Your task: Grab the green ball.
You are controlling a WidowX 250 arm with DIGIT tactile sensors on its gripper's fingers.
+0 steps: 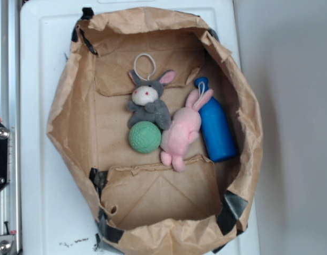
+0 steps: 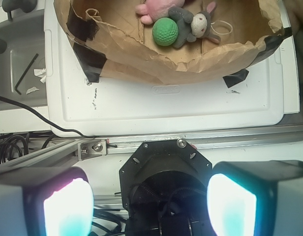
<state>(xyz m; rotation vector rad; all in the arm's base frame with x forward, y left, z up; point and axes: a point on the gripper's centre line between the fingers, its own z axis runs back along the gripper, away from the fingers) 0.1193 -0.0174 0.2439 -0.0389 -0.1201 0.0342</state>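
Brown paper forms the bag (image 1: 73, 122), laid open on a white tray (image 1: 41, 159) with 4 things inside. Going left to right in the exterior view: the green ball (image 1: 145, 137), the grey plush bunny (image 1: 148, 103) just above and touching it, the pink plush bunny (image 1: 180, 133) against its right side, then the blue bottle (image 1: 216, 127). The gripper (image 2: 150, 206) hangs well short of the bag, its 2 pads spread wide, empty. The ball looks light and springy, its ribbing offering grip; closing across its free left and lower sides seems safest.
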